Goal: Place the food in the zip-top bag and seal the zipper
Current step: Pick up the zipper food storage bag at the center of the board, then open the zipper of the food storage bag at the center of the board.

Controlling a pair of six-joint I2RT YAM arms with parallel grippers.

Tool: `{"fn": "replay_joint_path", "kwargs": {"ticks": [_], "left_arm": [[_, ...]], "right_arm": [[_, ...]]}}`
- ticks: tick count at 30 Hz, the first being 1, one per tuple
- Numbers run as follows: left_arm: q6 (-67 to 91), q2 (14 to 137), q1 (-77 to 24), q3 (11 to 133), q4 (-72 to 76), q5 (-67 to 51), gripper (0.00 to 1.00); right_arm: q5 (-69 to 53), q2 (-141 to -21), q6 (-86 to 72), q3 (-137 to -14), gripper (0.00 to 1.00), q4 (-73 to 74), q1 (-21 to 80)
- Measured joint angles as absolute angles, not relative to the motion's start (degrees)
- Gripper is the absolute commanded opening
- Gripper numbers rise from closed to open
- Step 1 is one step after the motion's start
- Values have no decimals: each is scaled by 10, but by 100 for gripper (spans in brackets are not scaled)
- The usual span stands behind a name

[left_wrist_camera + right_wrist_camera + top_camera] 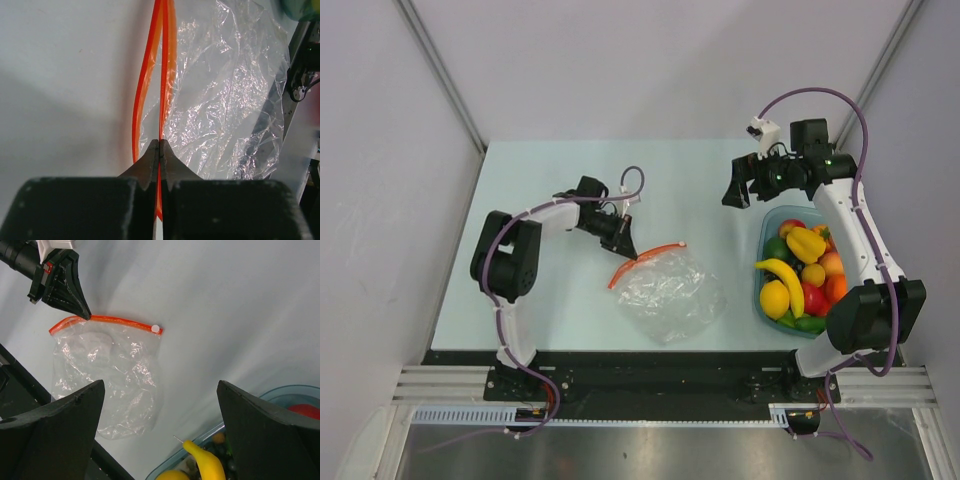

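Our left claw [159, 146] is pinched shut on one lip of the zipper [168, 75], which runs straight away from it. The food [802, 272] sits nearest our wide-open, empty right claw [745, 193] (bag [672, 292] lies flat between the arms).

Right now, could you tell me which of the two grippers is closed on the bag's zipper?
The left gripper: its jaws pinch the red-orange zipper, whereas the right gripper stands wide open, holding nothing.
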State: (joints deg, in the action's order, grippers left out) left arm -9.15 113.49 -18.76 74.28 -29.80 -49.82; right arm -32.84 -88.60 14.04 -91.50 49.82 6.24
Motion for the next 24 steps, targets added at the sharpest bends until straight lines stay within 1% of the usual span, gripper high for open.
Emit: {"fn": "replay_joint_path", "kwargs": {"ticks": [5, 7, 10, 17, 21, 24], "left_arm": [[-109, 1127, -197, 747, -319, -495, 0], [-137, 1108, -200, 758, -349, -487, 0], [-216, 1060, -213, 807, -414, -467, 0], [-491, 926, -284, 958, -560, -439, 0], [-657, 891, -333, 967, -642, -401, 0], [-746, 895, -375, 956, -685, -360, 0]], "right_arm": [[-329, -886, 139, -915, 100, 498, 58], [-333, -886, 137, -915, 100, 498, 53], [-341, -887, 135, -922, 100, 499, 45], [-382, -899, 113, -970, 100, 489, 36], [-428, -900, 91, -972, 96, 480, 38], [-458, -900, 87, -971, 92, 479, 49]]}}
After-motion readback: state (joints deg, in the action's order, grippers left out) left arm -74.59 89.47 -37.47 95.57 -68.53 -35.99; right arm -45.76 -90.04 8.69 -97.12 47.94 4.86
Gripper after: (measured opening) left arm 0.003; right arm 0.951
